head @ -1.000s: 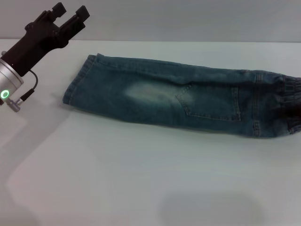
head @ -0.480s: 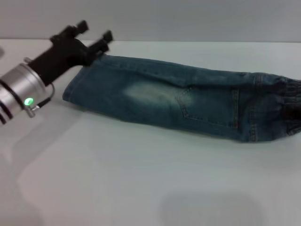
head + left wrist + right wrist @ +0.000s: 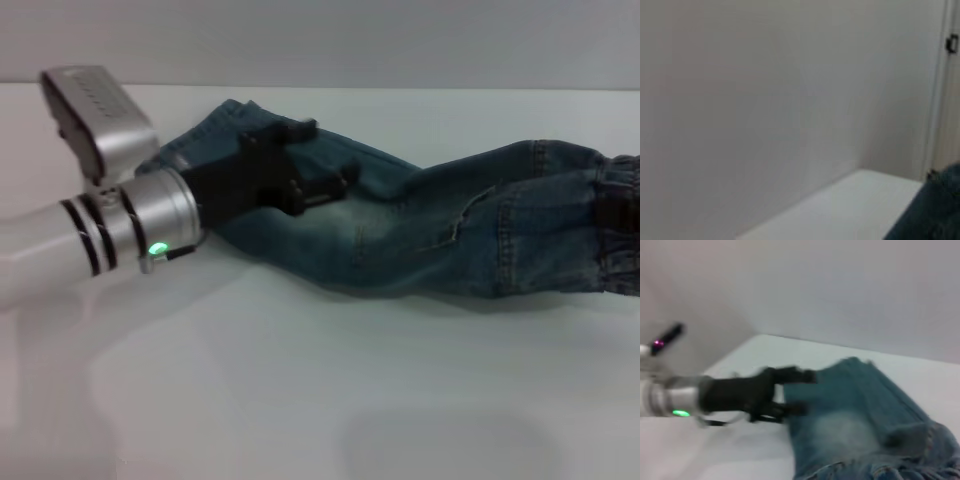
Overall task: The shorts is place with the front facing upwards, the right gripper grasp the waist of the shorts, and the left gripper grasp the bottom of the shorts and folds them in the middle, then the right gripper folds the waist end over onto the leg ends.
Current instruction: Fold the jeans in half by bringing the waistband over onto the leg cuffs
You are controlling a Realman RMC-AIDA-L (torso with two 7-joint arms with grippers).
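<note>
The shorts (image 3: 430, 235) are bunched on the table (image 3: 320, 400), soft limp denim likely to sag and crease, so the stitched leg hems seem the surest hold. The bottom of the shorts (image 3: 215, 125) is at the left hand (image 3: 320, 165), flat on the table; its fingers are open. The waist of the shorts (image 3: 618, 225) lies far across; the right hand is closed on it.

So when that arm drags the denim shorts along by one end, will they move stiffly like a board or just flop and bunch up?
Probably floppy: the shorts already sag and wrinkle in the middle. The leg end by the left gripper looks flat and soft, so it should fold easily. Denim seems fairly thick, so it may hold soft creases, not slide flat on the table.
</note>
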